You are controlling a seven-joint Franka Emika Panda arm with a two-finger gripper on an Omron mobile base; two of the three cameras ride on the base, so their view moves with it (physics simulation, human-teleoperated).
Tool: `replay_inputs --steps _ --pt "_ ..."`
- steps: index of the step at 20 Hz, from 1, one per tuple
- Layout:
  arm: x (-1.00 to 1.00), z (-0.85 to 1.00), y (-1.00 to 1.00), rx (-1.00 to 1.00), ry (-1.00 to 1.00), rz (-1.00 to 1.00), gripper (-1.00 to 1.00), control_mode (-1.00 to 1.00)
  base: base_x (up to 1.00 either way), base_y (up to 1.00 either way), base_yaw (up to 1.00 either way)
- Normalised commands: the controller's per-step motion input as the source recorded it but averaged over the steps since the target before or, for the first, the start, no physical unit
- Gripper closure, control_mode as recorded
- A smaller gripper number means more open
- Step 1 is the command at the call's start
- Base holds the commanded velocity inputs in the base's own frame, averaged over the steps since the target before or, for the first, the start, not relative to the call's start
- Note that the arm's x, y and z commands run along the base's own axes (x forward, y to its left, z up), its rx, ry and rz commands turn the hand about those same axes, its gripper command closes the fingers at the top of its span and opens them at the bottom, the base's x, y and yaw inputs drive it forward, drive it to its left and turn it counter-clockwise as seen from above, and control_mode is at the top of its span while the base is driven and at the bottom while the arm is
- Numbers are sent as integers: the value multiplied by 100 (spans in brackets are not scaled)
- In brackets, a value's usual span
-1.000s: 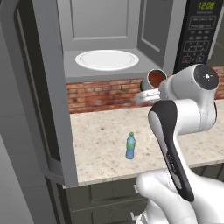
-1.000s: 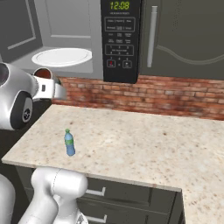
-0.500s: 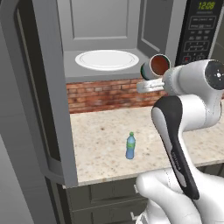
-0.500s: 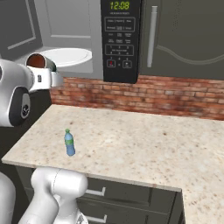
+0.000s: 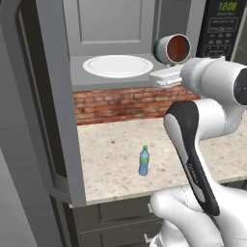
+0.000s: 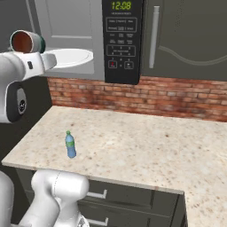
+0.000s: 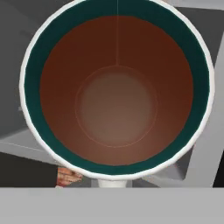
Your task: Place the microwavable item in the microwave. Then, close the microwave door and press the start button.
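The microwavable item, a silvery mug [image 5: 172,49] with a dark green band and reddish-brown inside, hangs tipped on its side at the right front of the microwave's open cavity, mouth toward the cameras. My gripper [image 5: 167,67] is shut on it from below. From the right the mug [image 6: 26,41] sits above my gripper [image 6: 37,55], just left of the white turntable plate [image 6: 71,57]. In the hand view the mug's mouth [image 7: 117,96] is close up and hides the fingers. The microwave door [image 5: 38,96] stands swung open at the left. The turntable plate [image 5: 118,66] is bare.
A slim blue bottle with a green cap [image 5: 144,161] stands upright on the speckled counter [image 6: 146,150] near its front edge. The black control panel [image 6: 122,40] with a green clock is right of the cavity. A brick backsplash [image 6: 155,95] runs below.
My arm has lifted the mug from the level of the brick backsplash up to the height of the microwave opening and a little back from it. The bottle and door have not moved.
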Motion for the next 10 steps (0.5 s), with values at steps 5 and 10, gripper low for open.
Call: replay_inputs --steps 5,10 --pt "15 42 41 -5 -15 5 100 -100 0 0 0" --pt "57 15 27 -1 15 1 100 -100 0 0 0"
